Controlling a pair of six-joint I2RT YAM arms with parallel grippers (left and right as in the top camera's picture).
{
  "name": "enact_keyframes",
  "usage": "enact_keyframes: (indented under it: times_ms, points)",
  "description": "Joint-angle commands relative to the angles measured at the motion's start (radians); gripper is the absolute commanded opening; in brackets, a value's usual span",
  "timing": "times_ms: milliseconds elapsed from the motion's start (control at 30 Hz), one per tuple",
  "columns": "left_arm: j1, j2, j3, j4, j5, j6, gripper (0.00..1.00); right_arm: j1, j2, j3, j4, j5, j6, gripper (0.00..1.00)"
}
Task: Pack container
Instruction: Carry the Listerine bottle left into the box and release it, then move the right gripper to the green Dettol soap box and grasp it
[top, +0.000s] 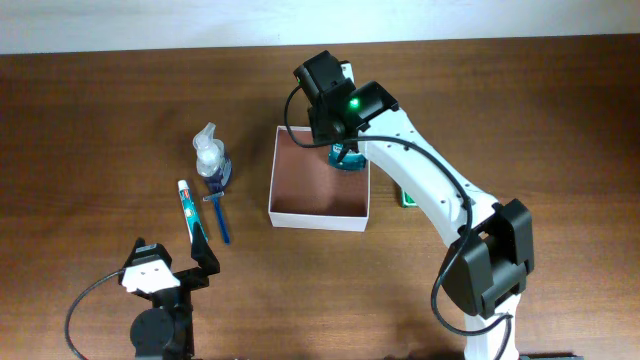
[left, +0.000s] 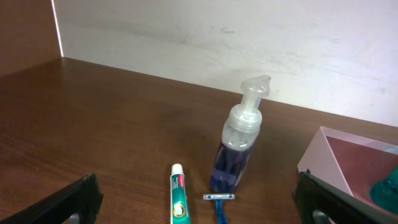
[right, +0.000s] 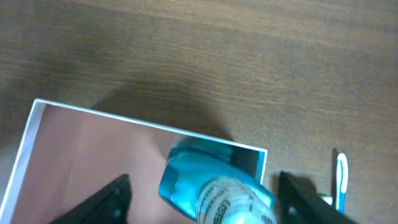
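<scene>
The box (top: 318, 212) sat mid-table, its white walls open upward and its reddish-brown floor showing. The right gripper (right: 208, 196) hung over the box's far right corner with its fingers (right: 109, 199) spread wide on either side of a teal bottle (right: 214, 190). A gap showed on one side of the bottle. On the other side the finger came so near that contact could not be judged. The bottle was inside the box against that corner.

Left of the box and apart from it stood a pump bottle (left: 239, 146), with a toothpaste tube (left: 179, 198) and a razor (left: 219, 199) lying just before it. The left gripper (top: 175, 257) rested near the table's front edge, its fingers wide apart and holding nothing. A thin blue-and-white item (right: 340, 180), perhaps a toothbrush, lay outside the box on its right.
</scene>
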Motion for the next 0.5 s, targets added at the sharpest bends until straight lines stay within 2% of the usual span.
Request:
enact_keyframes:
  times_ms: [0, 233, 467]
  points:
    - [0.006, -0.010, -0.006, 0.003, 0.010, 0.016, 0.99, -0.008, -0.005, 0.029, 0.000, 0.026, 0.003, 0.71]
    - [0.006, -0.010, -0.006, 0.003, 0.010, 0.016, 0.99, -0.059, -0.091, 0.032, -0.036, 0.026, 0.003, 0.71]
    - [0.006, -0.010, -0.006, 0.003, 0.010, 0.016, 0.99, -0.194, -0.230, 0.032, -0.187, -0.016, 0.002, 0.71]
